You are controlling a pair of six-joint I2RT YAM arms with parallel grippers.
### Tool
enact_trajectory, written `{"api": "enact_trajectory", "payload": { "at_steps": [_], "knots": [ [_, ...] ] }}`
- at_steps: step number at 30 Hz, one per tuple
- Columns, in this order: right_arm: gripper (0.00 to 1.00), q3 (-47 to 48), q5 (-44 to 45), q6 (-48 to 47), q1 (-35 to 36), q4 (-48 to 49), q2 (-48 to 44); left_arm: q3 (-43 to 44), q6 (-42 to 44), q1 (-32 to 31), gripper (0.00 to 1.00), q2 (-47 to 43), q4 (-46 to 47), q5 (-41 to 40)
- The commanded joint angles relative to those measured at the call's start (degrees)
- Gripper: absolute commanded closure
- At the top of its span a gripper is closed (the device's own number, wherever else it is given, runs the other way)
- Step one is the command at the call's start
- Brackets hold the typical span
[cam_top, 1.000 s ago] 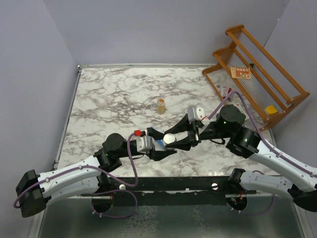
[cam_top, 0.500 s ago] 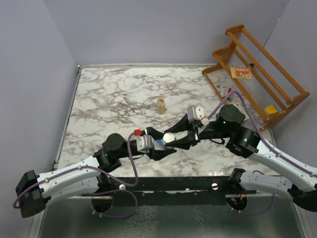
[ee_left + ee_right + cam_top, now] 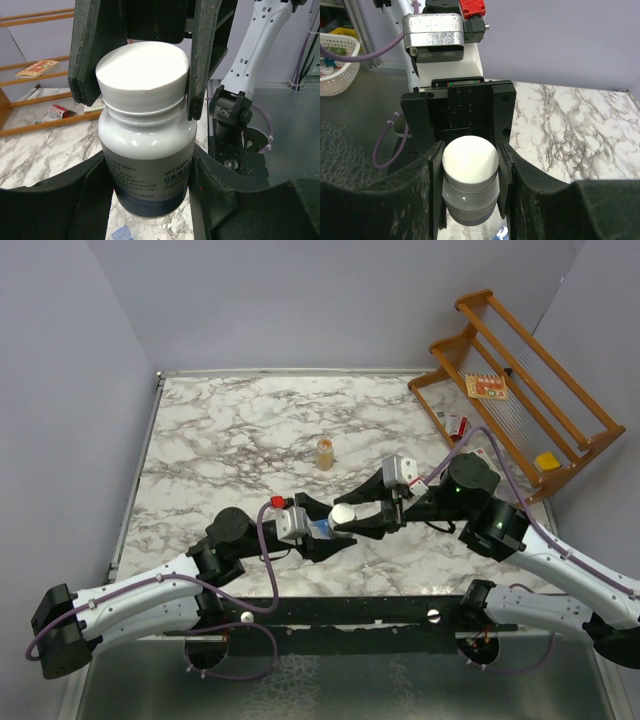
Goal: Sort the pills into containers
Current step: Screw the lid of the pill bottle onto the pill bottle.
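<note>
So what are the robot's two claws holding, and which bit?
One grey plastic vitamin bottle: the left gripper clamps its body, and the right gripper grips its white ribbed screw cap.

Surface (image 3: 230, 430): white marble pattern with grey veining. Bottle (image 3: 145, 150): glossy grey body, grey label with dark lettering, navy band below; cap (image 3: 142, 70) plain white. Left fingers (image 3: 92, 200) and right fingers (image 3: 85, 55) — matt black. Containers (image 3: 321, 530): a pale blue sliver. Vial (image 3: 326, 452): amber. Rack (image 3: 520, 370) — orange-brown wood. Arm links (image 3: 140, 595) white, cables (image 3: 265, 580) purple; walls (image 3: 300, 300) lavender.
</note>
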Motion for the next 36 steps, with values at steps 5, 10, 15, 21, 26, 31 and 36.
{"api": "enact_trajectory", "payload": {
  "at_steps": [5,10,15,21,26,31,36],
  "knots": [
    [0.80,-2.0,5.0,-0.9,-0.1,-2.5,0.5,4.0,-2.0,0.1,1.00,-0.4,3.1,-5.3],
    [0.85,-2.6,8.4,-1.0,-0.1,-1.9,1.9,4.8,-2.1,0.0,1.00,0.3,3.0,-6.0],
    [0.88,-4.0,10.9,0.1,-0.1,0.2,2.7,4.3,-1.5,0.0,1.00,-1.1,3.1,-8.9],
    [0.89,-4.5,14.6,1.0,-0.1,1.5,3.1,3.0,-0.2,0.0,1.00,-3.9,3.3,-13.5],
    [0.91,-4.6,16.2,1.9,-0.1,2.2,4.6,2.6,0.6,0.0,1.00,-4.5,4.0,-14.7],
    [0.93,-3.3,17.5,3.6,-0.1,2.3,6.9,2.2,1.6,0.0,1.00,-3.4,5.5,-16.3],
    [0.93,-2.9,19.4,4.4,-0.1,2.8,8.5,1.8,3.0,0.0,1.00,-2.0,7.7,-17.7]
  ]
}}
